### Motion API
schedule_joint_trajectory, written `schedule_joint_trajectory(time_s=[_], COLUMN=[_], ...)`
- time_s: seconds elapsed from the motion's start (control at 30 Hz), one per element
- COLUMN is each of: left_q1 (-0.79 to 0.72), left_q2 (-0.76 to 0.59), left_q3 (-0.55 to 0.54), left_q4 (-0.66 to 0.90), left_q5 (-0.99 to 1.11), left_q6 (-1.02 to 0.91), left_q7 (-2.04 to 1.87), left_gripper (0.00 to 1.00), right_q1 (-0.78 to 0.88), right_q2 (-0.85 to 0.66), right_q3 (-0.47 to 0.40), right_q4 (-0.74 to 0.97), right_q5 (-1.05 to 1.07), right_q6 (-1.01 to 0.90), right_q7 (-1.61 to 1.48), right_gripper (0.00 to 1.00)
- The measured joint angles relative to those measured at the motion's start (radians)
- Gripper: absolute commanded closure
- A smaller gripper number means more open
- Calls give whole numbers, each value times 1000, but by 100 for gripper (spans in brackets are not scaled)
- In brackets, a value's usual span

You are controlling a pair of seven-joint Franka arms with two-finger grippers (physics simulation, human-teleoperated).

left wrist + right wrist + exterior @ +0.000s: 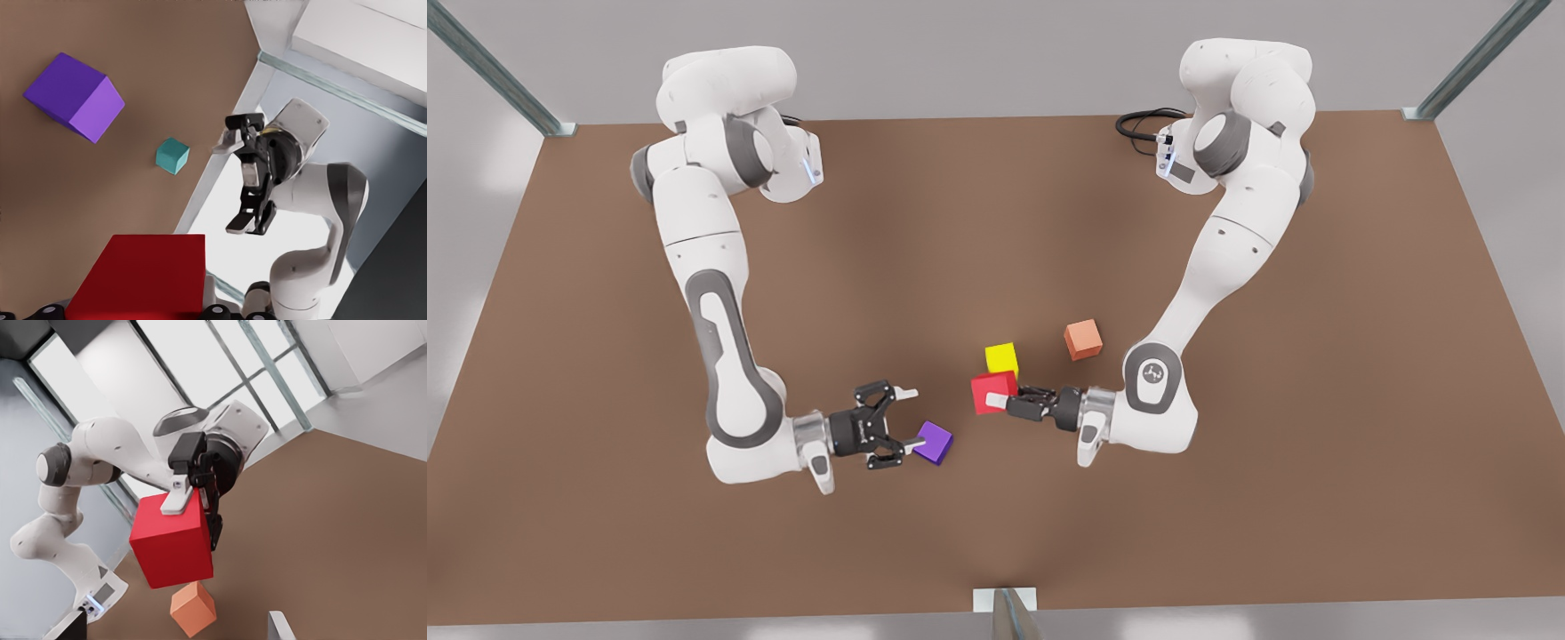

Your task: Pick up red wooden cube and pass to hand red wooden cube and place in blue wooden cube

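**A:** Start with the front view. Where are the arms?

**B:** Both reach forward over the brown table (1227,498) with their wrists turned level, so the two grippers point at each other. The left gripper (1000,403) is on the front view's right. Its fingers are closed on the red wooden cube (989,387), gripping the side that faces its own arm. The right gripper (911,418) is on the front view's left, with its fingers spread wide and nothing between them.

**A:** What lies around them?

**B:** A purple cube (933,442) sits just beside the right gripper's lower fingertip. A yellow cube (1001,358) is just behind the red one, and a salmon cube (1083,340) lies farther toward the front view's right. The two grippers are apart, with open table between them.

**A:** And the left wrist view?

**B:** The red wooden cube (140,273) is close to the camera. Past it, the purple cube (73,97) and the blue wooden cube (173,155) rest on the table, the teal one looking small and well away. The right gripper (230,190) faces this camera with its fingers splayed.

**A:** The right wrist view?

**B:** The left gripper (195,520) comes in on its bent white arm. One pale fingertip is on the top face of the red wooden cube (170,543) and a dark finger is against its far side. The salmon cube (193,608) lies on the table near the held cube.
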Motion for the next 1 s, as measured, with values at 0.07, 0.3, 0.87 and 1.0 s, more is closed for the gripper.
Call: schedule_joint_trajectory(time_s=[0.07,0.3,0.87,1.0], left_q1=[-4,-5,-9,-10], left_q2=[30,39,47,47], left_q3=[-6,-11,-10,-12], left_q4=[26,37,39,40], left_q5=[1,4,6,2], left_q6=[7,17,37,48], left_q7=[27,105,256,275], left_gripper=[26,27,28,28], right_q1=[16,65,102,101], right_q2=[-1,2,-2,-2], right_q3=[1,1,4,21], right_q4=[-19,-31,-84,-93], right_q5=[33,114,197,206], right_q6=[18,80,129,131], right_q7=[-76,-287,-558,-594], right_gripper=[0,0,0,0])
